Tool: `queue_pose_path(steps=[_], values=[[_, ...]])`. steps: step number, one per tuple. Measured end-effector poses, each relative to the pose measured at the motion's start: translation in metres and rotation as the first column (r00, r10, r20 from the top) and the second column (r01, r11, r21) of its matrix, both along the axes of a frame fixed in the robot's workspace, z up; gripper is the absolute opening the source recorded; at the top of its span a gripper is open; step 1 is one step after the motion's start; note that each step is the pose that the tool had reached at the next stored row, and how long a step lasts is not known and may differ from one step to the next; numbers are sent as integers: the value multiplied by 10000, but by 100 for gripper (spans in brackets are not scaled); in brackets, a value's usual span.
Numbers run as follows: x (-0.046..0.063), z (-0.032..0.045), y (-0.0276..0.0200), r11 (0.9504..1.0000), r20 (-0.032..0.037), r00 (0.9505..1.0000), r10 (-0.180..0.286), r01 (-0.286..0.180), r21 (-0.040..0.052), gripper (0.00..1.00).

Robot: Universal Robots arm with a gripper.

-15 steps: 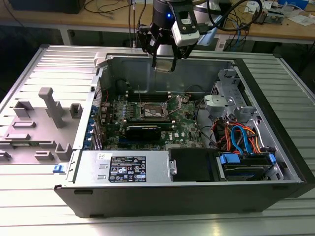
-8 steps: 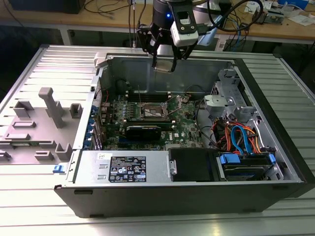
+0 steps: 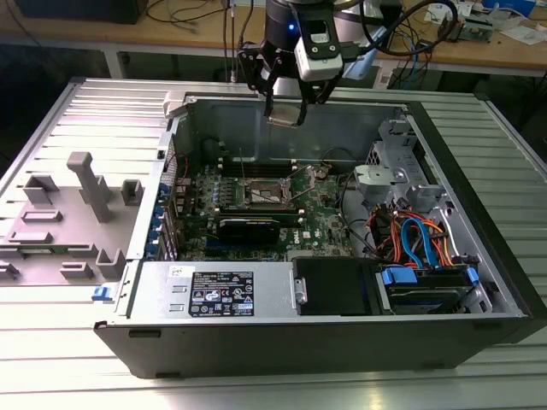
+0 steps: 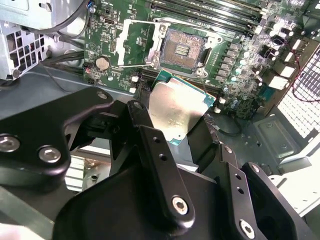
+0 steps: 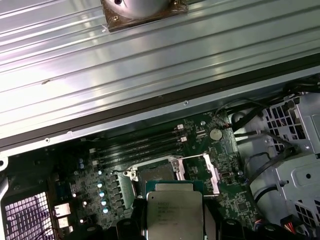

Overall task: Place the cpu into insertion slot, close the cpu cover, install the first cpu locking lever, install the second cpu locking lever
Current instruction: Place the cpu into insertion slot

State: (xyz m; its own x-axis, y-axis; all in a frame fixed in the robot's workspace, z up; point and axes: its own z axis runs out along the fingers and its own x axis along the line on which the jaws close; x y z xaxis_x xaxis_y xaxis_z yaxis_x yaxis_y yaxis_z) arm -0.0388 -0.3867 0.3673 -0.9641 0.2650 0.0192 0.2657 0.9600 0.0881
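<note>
My gripper (image 3: pixel 285 109) hangs above the open computer case, shut on the cpu (image 3: pixel 284 120), a small silvery square chip held flat between the fingers (image 4: pixel 148 122). In both wrist views the cpu (image 4: pixel 175 107) (image 5: pixel 172 212) hovers well above the green motherboard (image 3: pixel 325 218). The insertion slot (image 3: pixel 268 195) (image 4: pixel 182 47) (image 5: pixel 156 175) is a dark square socket with its contacts bare. Beside it the cpu cover (image 4: pixel 134 45) (image 5: pixel 204 172), a thin silver frame, is swung open. Thin lever wires stand raised at the socket's edges.
A long black card (image 3: pixel 248 226) sits in front of the socket and memory slots (image 3: pixel 256 162) lie behind it. A drive cage with blue and orange cables (image 3: pixel 419 243) fills the exterior view's right. A grey fixture (image 3: pixel 81 192) lies outside the case at the exterior view's left.
</note>
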Motion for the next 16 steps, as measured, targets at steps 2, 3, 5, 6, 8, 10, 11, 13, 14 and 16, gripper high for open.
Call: queue_pose_path(steps=[2,3,5,6,8,10,11,13,14,16], values=[[1,0,-1,9999,0,9999,-116,116,-1,54],[1,0,-1,9998,0,9998,-196,196,-4,54],[0,-1,-2,9985,-1,9985,-550,550,-8,54],[0,-2,-2,9979,-1,9979,-647,647,-9,54],[0,-5,-2,9960,0,9960,-895,895,-11,54],[0,-7,-2,9939,0,9939,-1103,1103,-14,54],[0,-8,-2,9926,0,9926,-1211,1211,-15,54],[1,-10,-3,9908,1,9908,-1352,1352,-12,54],[0,-10,-4,9901,1,9901,-1402,1402,-13,54],[0,-10,-4,9882,0,9882,-1532,1532,-15,54]])
